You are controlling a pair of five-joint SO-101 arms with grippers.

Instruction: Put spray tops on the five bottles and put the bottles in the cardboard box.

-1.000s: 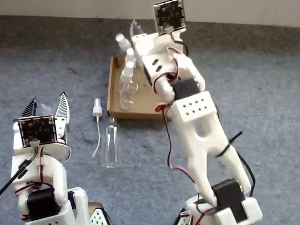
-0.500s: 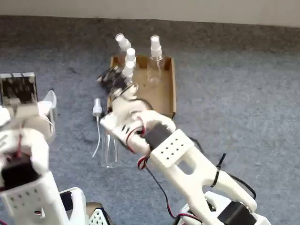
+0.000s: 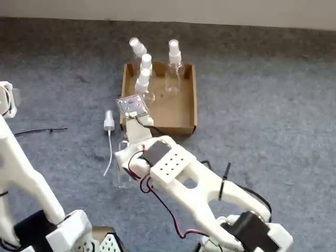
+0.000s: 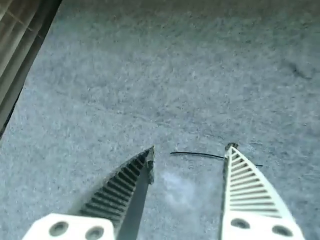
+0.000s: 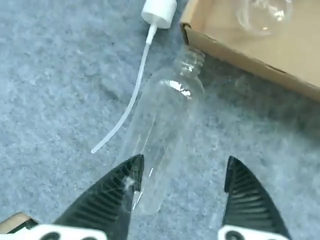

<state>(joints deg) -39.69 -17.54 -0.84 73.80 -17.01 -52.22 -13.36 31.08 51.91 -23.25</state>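
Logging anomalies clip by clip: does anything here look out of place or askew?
A thin black strip lies loose on the carpet, apart from the task's things. In the cardboard box, one capped bottle tilts sideways at the far corner.

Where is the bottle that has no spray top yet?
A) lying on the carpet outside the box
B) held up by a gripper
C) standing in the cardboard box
A: the uncapped bottle lies on its side on the carpet, just outside the cardboard box.
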